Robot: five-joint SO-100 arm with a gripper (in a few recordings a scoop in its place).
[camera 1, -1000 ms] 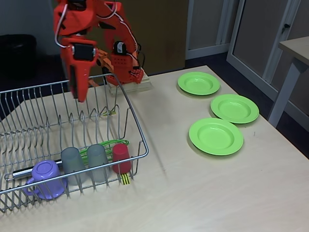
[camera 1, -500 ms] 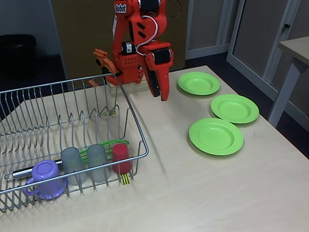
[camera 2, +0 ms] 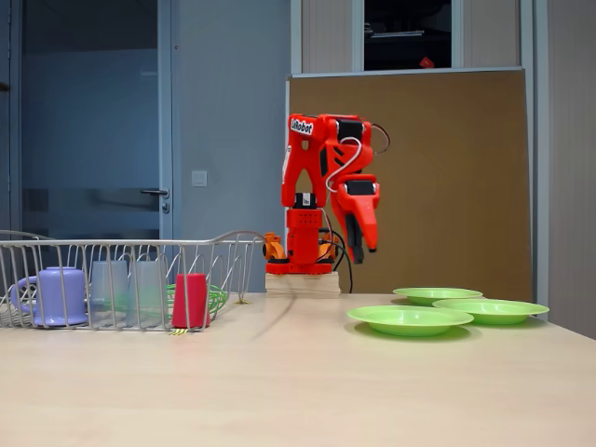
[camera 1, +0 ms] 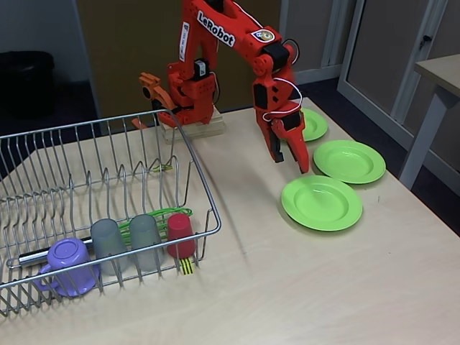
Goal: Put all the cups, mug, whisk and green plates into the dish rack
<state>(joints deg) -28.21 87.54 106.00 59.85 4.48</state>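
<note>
Fingers of the gripper [camera 1: 296,159] hang part open and empty, pointing down at about twelve o'clock off the nearest of the green plates [camera 1: 321,203], well above it, likely lining up on a rim. Round, lime, wide-rimmed, all three lie flat at three o'clock from the dish rack [camera 1: 43,188].

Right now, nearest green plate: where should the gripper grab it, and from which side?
Probably the wide rim of the nearest green plate, at the far edge under the gripper, coming down from above. The plate lies flat on the table with its rim up against the middle plate; the low fixed view shows its rim slightly raised, leaving room for one finger beneath.
</note>
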